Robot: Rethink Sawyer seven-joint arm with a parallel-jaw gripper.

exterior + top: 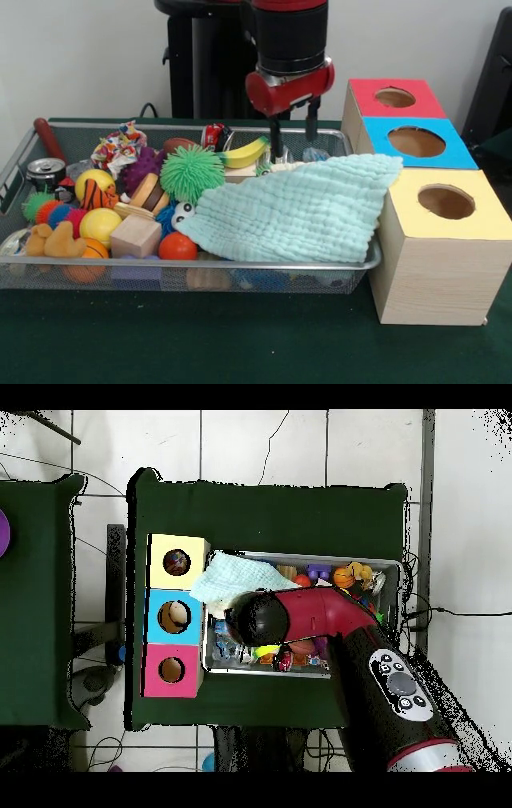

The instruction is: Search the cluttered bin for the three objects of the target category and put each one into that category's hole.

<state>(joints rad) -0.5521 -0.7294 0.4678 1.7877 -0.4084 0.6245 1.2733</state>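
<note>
Red and black gripper (293, 142) lowered into the far part of the wire mesh bin (240, 268), two dark fingers (275, 138) pointing down, apart from each other, nothing seen clamped between them; tips just above the far edge of the pale mint-green waffle cloth (300, 212). Spread in front of the gripper and toward the boxes, this cloth, covering much of that side of the bin, one corner lying over the rim against the yellow-topped wooden box (444, 240). Just beside the fingers, on the side away from the boxes, a yellow toy banana (246, 152), and a little farther the same way a green spiky rubber ball (192, 172). Beyond the ball, still farther from the gripper: purple spiky ball (142, 168), plain wooden cube (136, 236), small red ball (178, 246), yellow ball (100, 226), and a silver drink can (46, 170) at the far end of the bin. On the other side of the gripper, outside the bin, three boxes in a row, each with a round hole on top: red-topped box (396, 100) nearest to the gripper, blue-topped box (420, 142) in the middle, the yellow-topped one the most distant. From overhead, gripper hidden under the arm (330, 619); arm reaching over the bin toward the boxes. Which objects belong to the target category, cannot tell.
</note>
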